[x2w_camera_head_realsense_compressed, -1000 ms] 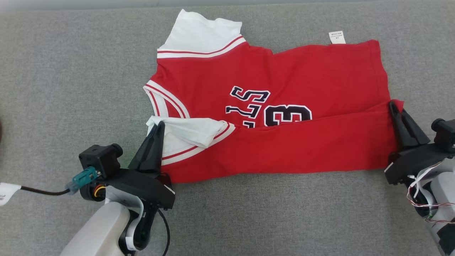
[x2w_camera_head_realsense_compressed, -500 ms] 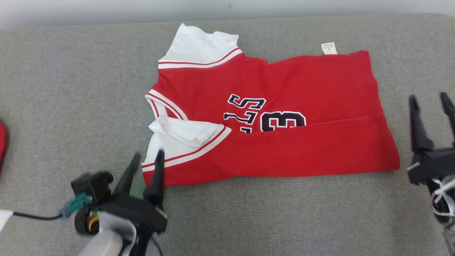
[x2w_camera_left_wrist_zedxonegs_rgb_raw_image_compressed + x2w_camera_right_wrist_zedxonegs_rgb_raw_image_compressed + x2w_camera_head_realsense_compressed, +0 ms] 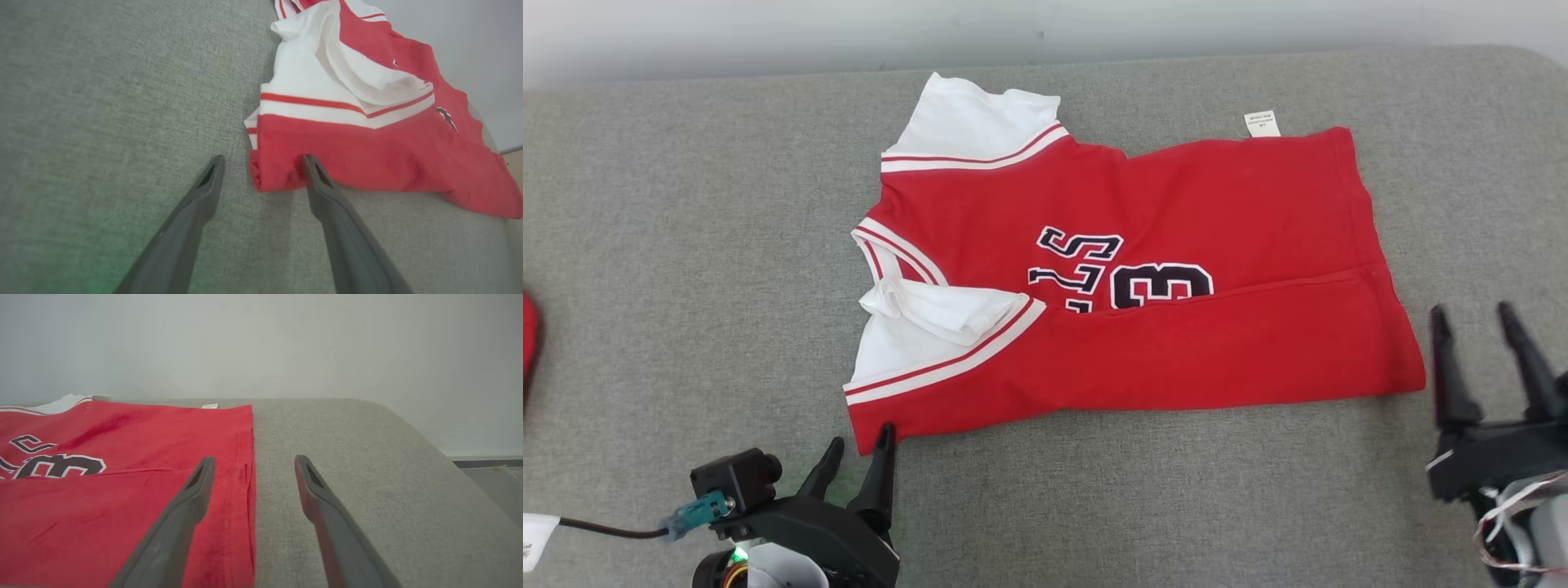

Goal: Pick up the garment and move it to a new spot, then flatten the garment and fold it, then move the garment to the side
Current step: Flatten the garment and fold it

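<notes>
Left gripper: fingers spread, the near-left corner of the garment between them. In the left wrist view one fingertip sits against the red corner of the cloth; I can't tell from that angle whether it touches or hangs just above. Right gripper: jaws wide apart, empty, just off the garment's right edge toward its near end, a strip of grey showing between it and the fabric. The garment is a red jersey lying spread on the grey padded surface, about centre, collar end to the left and hem to the right. Its near long edge is folded over toward the far side, covering the lower part of the black-and-white lettering. Near white sleeve is rumpled on top of the fold; far white sleeve sticks out flat. Small white care label pokes out at the far right edge. A sliver of something red shows at the far left.
</notes>
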You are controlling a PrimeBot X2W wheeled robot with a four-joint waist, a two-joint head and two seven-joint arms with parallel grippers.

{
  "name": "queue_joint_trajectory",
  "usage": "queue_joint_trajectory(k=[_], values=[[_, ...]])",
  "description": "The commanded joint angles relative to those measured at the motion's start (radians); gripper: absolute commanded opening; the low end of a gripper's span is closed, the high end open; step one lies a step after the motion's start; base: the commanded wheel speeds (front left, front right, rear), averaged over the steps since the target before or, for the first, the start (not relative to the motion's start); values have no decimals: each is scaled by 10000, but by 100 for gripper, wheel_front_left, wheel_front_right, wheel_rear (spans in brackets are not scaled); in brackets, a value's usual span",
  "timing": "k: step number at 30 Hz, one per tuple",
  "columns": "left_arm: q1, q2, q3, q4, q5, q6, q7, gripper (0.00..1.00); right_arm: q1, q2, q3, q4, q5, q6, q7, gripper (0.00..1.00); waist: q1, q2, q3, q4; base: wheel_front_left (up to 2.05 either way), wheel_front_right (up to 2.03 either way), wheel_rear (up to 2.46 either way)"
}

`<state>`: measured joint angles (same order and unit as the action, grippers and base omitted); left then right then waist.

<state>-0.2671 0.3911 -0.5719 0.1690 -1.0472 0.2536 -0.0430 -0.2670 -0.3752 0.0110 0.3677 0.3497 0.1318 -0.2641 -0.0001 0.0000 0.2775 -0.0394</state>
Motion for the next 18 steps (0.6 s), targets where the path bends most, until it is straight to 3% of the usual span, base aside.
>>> queue_joint_trajectory(k=[1,2,3,11,17,18], values=[[-7,-59,-25,269,-152,-55,135,37,35,14,243,259,133,-23,-11,100,1,0,26,-38,0,0,0],[-43,-78,-22,357,-172,-122,120,22,-29,-7,371,417,240,-23,-13,100,1,0,37,-51,0,0,0],[-63,-111,-47,428,-227,-193,160,0,-109,-39,489,585,327,-23,-11,100,1,0,49,-59,0,0,0],[-74,-110,-156,585,-44,-676,-179,0,-800,-70,1663,2411,1322,-23,270,100,1,0,23,-5,0,0,0],[-162,42,-286,510,365,-767,-479,0,-1272,-42,2169,3538,1881,-23,388,100,1,0,-41,121,0,0,0],[-190,56,-290,481,417,-795,-554,0,-1326,-27,2311,3703,1981,-23,443,49,1,0,-53,147,0,0,0]])
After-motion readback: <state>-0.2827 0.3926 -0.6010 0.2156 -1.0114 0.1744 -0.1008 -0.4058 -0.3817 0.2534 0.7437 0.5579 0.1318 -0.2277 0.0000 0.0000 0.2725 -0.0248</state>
